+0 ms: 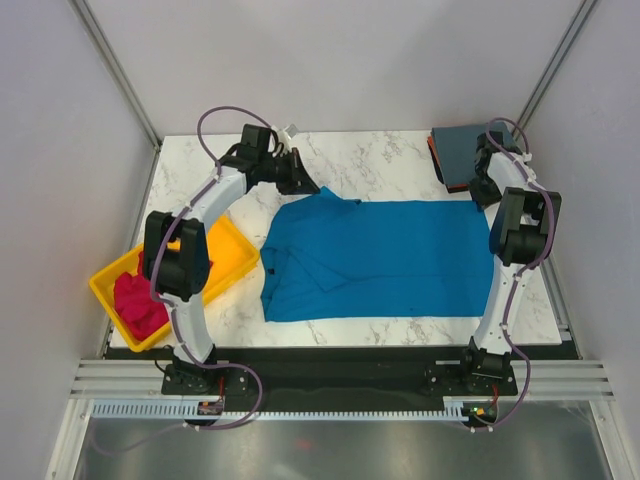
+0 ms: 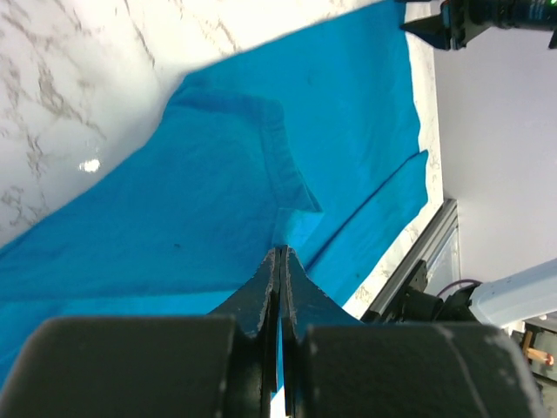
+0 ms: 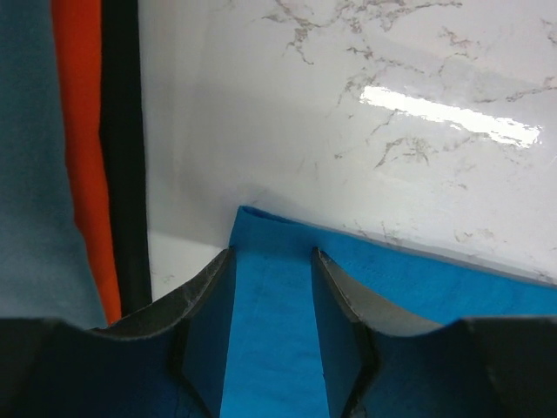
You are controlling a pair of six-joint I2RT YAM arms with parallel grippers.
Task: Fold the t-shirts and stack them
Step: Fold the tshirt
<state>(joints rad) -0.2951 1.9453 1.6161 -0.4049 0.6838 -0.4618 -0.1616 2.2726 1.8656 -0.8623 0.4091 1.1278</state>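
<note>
While left gripper point(image 2: 280, 254) clamps blue t-shirt point(image 1: 380, 255) far edge, right gripper point(image 3: 271, 258) straddles its corner, jaws half apart; table point(image 3: 392, 174) beyond.

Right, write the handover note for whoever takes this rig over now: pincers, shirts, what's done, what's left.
Left pincer: shut on the blue t-shirt at its far left corner, which is lifted a little.
Right pincer: open, fingers astride the same shirt's far right corner.
Blue t-shirt: spread across the middle of the table, only partly folded.
Done: grey-blue t-shirt lies folded on the orange t-shirt at the far right corner.
Magenta t-shirt: bunched in the yellow tray, near left.
Left: fold and stack the blue one, then the magenta one.
</note>
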